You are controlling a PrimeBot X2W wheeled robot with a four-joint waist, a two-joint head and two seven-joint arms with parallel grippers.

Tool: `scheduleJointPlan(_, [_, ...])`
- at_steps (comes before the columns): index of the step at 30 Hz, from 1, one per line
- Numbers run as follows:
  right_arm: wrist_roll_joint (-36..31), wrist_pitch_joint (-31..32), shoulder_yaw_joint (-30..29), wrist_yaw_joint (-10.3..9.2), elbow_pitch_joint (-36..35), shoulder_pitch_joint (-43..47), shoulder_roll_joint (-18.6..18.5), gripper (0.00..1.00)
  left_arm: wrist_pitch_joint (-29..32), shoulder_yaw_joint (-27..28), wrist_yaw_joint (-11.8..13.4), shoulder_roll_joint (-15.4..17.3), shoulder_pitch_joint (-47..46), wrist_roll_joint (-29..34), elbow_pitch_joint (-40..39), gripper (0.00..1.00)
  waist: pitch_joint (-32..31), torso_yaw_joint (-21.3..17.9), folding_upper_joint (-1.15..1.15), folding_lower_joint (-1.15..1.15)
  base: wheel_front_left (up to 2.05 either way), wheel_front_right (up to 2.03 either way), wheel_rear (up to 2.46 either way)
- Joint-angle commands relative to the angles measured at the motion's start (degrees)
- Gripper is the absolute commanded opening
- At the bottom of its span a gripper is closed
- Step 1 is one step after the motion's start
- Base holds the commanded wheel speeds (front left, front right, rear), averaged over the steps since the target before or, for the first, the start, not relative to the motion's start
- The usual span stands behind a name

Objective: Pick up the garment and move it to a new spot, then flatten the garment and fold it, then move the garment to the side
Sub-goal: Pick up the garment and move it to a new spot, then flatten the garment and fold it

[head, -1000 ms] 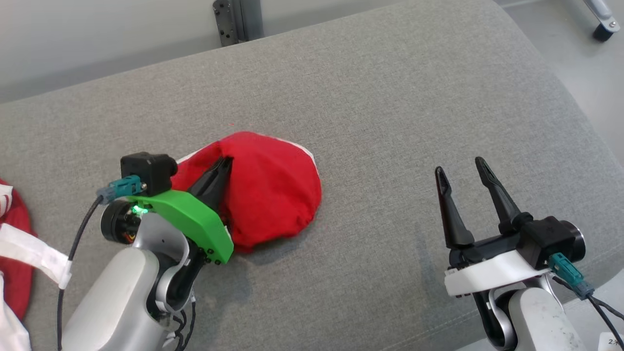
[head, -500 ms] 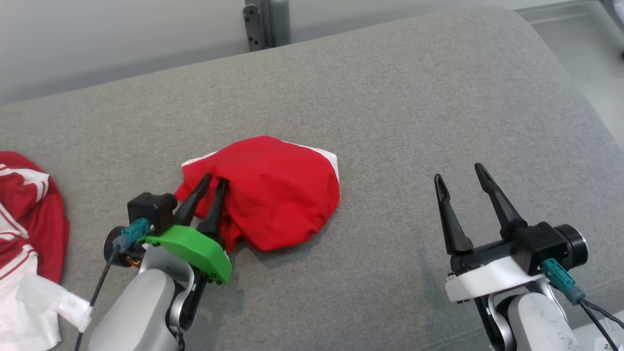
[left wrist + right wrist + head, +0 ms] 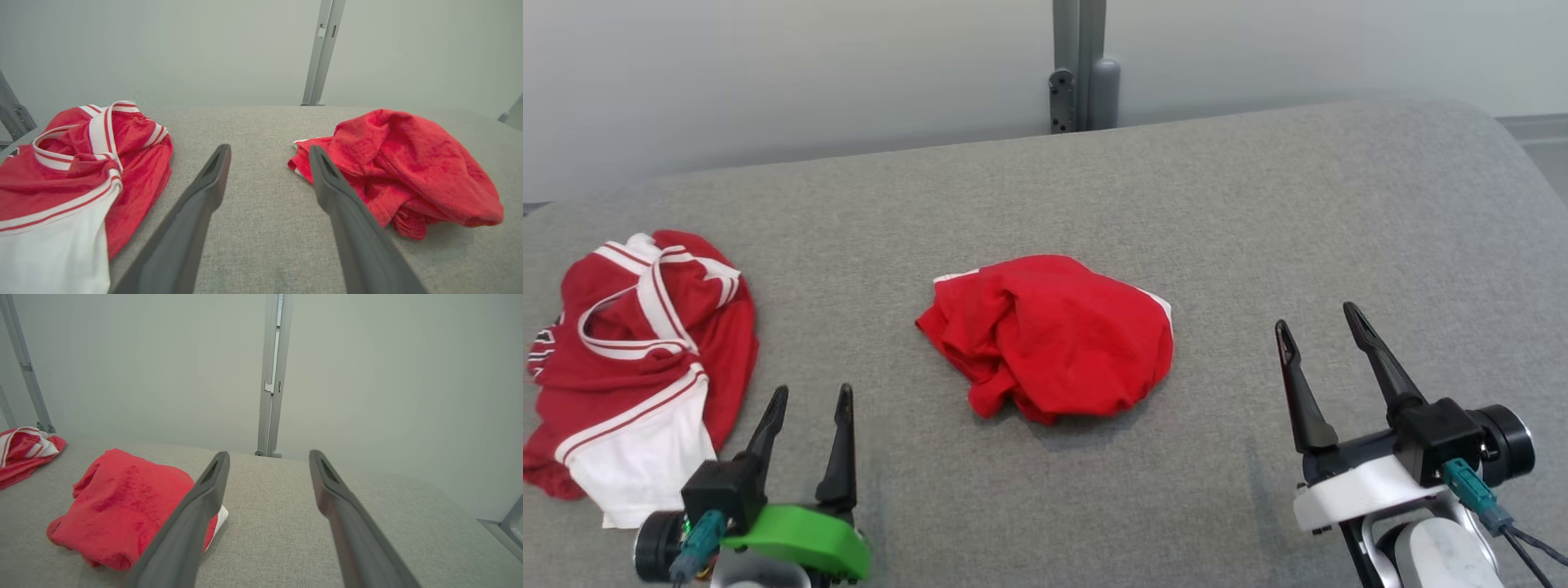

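— What does the garment (image 3: 1049,339) look like?
— Plain red cloth, with a white edge peeking out at its far-left corner and along its right side. It's crumpled into a low, rounded heap, with folds bunched on the left half and smoother cloth on the right.
— And where is it?
— It's lying loose on the grey cushion, between the two grippers and a little beyond their tips. It's ahead and right of the left gripper (image 3: 813,392), ahead and left of the right gripper (image 3: 1317,318), touching neither.
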Motion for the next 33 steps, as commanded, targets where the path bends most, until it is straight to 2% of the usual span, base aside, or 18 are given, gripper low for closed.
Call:
scheduleJointPlan(1, [-0.50, -0.19, -0.33, -0.02, 0.24, 1.33, -0.29, 1.00, -0.17, 1.45, 0.09, -0.21, 2.22, 1.02, -0.79, 1.00, -3.07, 3.28, 0.00, 0.00, 0.00, 0.00, 0.00])
scheduleJointPlan(5, [-1.07, -0.19, -1.53, -0.02, 0.86, 2.97, -0.33, 1.00, -0.11, 4.51, -1.81, -1.00, 6.33, 4.14, -1.72, 1.00, -4.01, 4.89, 0.00, 0.00, 0.00, 0.00, 0.00])
scheduleJointPlan(8, [-1.35, -0.18, -2.93, -0.02, 1.44, 4.09, -0.21, 1.00, -0.11, 6.85, -4.13, -2.09, 8.04, 5.40, -1.65, 1.00, -4.61, 5.52, 0.00, 0.00, 0.00, 0.00, 0.00])
scheduleJointPlan(18, [-1.77, -0.19, -5.52, -0.02, 3.40, 6.25, 0.62, 1.00, -0.12, 13.98, -9.66, -6.35, 9.91, 11.01, -0.08, 1.00, -4.50, 5.35, 0.00, 0.00, 0.00, 0.00, 0.00])
scheduleJointPlan(33, [-0.74, -0.18, -4.75, -0.02, 4.04, 4.85, 0.72, 1.00, -0.13, 18.97, -13.05, -9.84, 9.64, 15.58, 1.14, 1.00, -4.23, 4.38, 0.00, 0.00, 0.00, 0.00, 0.00])
